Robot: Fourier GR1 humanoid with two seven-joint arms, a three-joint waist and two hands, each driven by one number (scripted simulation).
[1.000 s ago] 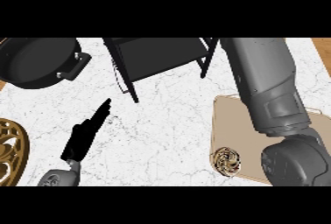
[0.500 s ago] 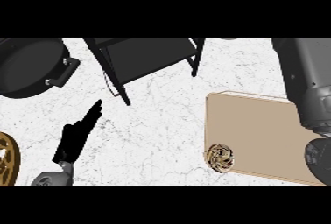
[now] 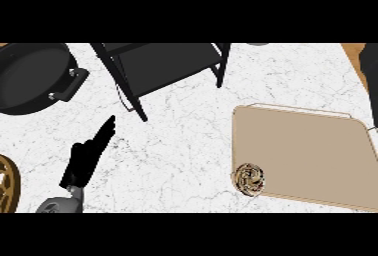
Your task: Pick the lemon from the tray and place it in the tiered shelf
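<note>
the lemon (image 3: pixel 251 179), a brownish, patterned round thing, sits at the near left corner of the beige tray (image 3: pixel 310 150), right at the rim and partly over its edge. nothing touches it. the tray lies on the white marbled table (image 3: pixel 184 150), to the right. the tiered shelf (image 3: pixel 162 70), a black frame with a dark panel, stands at the far side, well apart from the lemon. a black pan (image 3: pixel 33 77) rests to the shelf's left, and a gold wire piece (image 3: pixel 7 185) shows at the left edge.

the left robot hand (image 3: pixel 88 157) is open, its fingers straight and pointing toward the shelf, holding nothing. a dark sliver at the far right edge may be the right arm; the right robot hand itself is not in view.

the risk, as i judge it: the lemon sits so near the rim that a clumsy approach could nudge it off the tray and set it rolling on the table. the shelf's frame bars could also catch a hand carrying it in.
</note>
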